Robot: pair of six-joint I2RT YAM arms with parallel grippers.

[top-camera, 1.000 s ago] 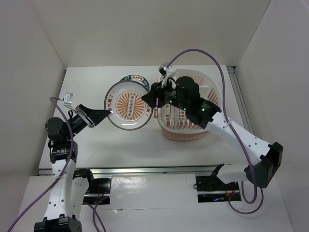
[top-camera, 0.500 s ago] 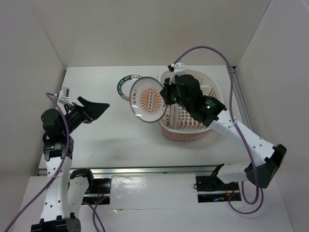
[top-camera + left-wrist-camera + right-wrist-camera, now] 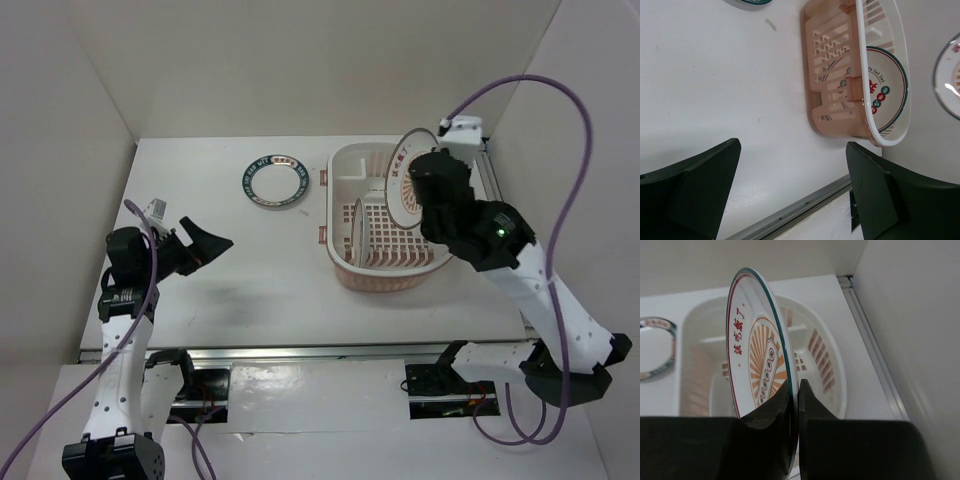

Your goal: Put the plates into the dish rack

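The pale pink dish rack (image 3: 345,268) stands at the right of the table. My right gripper (image 3: 799,390) is shut on the rim of the orange-centre plate (image 3: 757,360), holding it upright, edge-on, above the rack's right half (image 3: 403,183). A plate with red marks and a dark rim (image 3: 885,92) leans inside the rack. The teal-ringed plate (image 3: 274,178) lies flat on the table left of the rack. My left gripper (image 3: 205,245) hovers open and empty over the left of the table, well away from the rack.
White walls close in on three sides, and the right one stands close beside the rack (image 3: 900,315). A metal rail (image 3: 320,350) runs along the table's front edge. A small grey scuff mark is on the table between the teal-ringed plate and the rack.
The left gripper let go of the orange-centre plate, opened and sank a little. The right gripper shut on that plate and carried it right, from beside the rack to above it.
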